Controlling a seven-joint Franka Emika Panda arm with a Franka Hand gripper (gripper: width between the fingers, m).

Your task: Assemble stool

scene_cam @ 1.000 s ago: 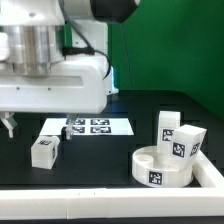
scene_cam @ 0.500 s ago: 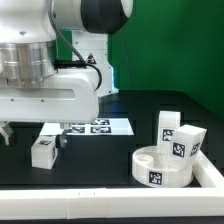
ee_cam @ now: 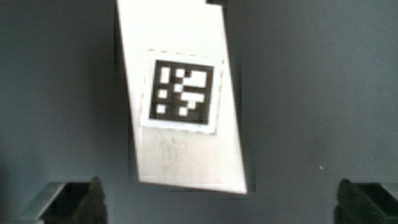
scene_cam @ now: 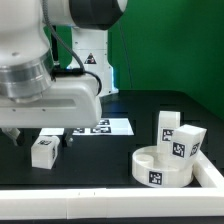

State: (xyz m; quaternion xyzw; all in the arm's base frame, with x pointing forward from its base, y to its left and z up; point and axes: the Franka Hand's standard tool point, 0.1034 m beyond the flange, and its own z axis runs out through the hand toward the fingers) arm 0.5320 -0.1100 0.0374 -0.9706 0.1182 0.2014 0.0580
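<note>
A loose white stool leg (scene_cam: 42,150) with a black-and-white tag lies on the black table at the exterior view's left. In the wrist view the same leg (ee_cam: 183,95) fills the middle, lying lengthwise. My gripper (ee_cam: 219,205) is open, one dark fingertip (ee_cam: 71,203) on each side, and it hovers just above the leg's end without touching it. In the exterior view the gripper (scene_cam: 40,135) is mostly hidden under the white hand. The round seat (scene_cam: 160,167) sits at the exterior view's right, with two more legs (scene_cam: 168,125) (scene_cam: 186,142) standing in it.
The marker board (scene_cam: 100,127) lies flat behind the loose leg. A white border rail (scene_cam: 100,196) runs along the front edge and another (scene_cam: 208,160) along the right side. A green wall stands behind.
The arm's hand has swung and tilted, and has moved lower over the loose leg. The leg, seat and other legs have not moved.
</note>
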